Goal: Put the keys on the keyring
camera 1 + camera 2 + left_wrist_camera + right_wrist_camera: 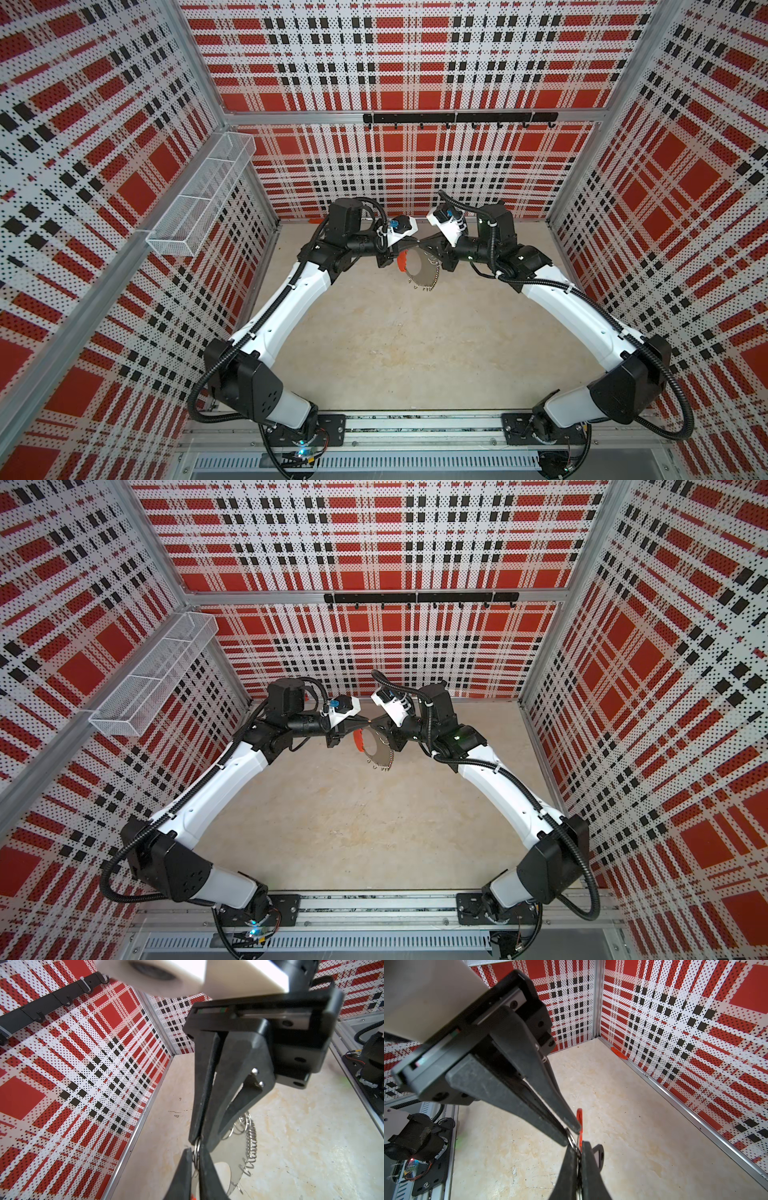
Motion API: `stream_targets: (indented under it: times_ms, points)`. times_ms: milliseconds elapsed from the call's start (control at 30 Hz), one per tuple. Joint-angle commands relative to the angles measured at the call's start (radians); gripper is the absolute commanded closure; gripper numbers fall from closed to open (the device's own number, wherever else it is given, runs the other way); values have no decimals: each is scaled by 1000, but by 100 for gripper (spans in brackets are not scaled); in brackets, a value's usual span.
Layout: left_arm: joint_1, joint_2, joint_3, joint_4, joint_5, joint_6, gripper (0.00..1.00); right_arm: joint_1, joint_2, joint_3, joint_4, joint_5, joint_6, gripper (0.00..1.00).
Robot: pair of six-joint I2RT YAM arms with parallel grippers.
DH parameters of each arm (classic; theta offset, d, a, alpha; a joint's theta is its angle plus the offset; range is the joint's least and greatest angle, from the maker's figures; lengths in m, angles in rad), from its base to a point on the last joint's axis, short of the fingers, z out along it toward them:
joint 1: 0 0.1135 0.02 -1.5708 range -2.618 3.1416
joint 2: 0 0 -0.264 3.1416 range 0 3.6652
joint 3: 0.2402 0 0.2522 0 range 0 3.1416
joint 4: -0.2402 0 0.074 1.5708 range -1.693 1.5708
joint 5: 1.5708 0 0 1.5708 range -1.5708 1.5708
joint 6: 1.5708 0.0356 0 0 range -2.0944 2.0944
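Over the table (pixel 395 353), left gripper (pixel 195 1150) and right gripper (pixel 578 1147) tip to tip, both pinched shut on a small silver ring (pixel 197 1146); keyring (pixel 432 279) dangling just below them; keys (pixel 599 1154) beside right tips.

I see the keyring (pixel 430 277) as thin shiny metal, its sleeve (pixel 401 262) glossy red plastic, the right gripper (pixel 571 1137) scuffed matt black plastic, the table (pixel 374 353) matt.

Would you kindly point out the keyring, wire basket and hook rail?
keyring (pixel 401 262): in a top view, on its red sleeve.
wire basket (pixel 205 195): in a top view, on its mesh wall.
hook rail (pixel 457 117): in a top view, on the bar's middle.
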Motion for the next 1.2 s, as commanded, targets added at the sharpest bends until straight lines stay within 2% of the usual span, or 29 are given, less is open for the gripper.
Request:
stream_targets:
  times_ms: [0,133,200,233,267,300,333,433,533,633,900,1067,1167]
  points:
    - [-6,15,36,13,11,-6,90,13,0,19,20,-30,-19,100]
    - [-12,19,31,11,18,-5,100,13,-4,17,30,-34,-11,100]
    - [-15,22,29,11,22,-2,100,13,-6,12,45,-42,6,100]
    - [-16,22,29,12,25,0,100,13,-10,7,57,-41,22,94]
    - [-17,23,26,19,23,-4,100,12,-15,4,67,-41,38,75]
    - [-17,21,16,36,14,-17,100,10,-26,-2,77,-34,54,61]
    - [-17,15,-1,74,-8,-47,100,8,-45,-12,91,-27,70,52]
    - [-14,-27,-108,293,-59,-175,100,-33,-118,-69,182,-40,144,40]
    - [2,-76,-242,579,-34,-336,100,-114,-150,-107,276,-144,273,39]
    - [16,-93,-311,763,21,-463,100,-173,-152,-154,377,-229,381,44]
    - [15,-94,-336,882,90,-616,100,-192,-72,-201,623,-423,577,53]
    - [21,-105,-365,1002,115,-713,100,-193,-26,-223,788,-481,712,54]
    - [21,-99,-364,1035,127,-743,100,-191,-14,-226,829,-493,740,55]
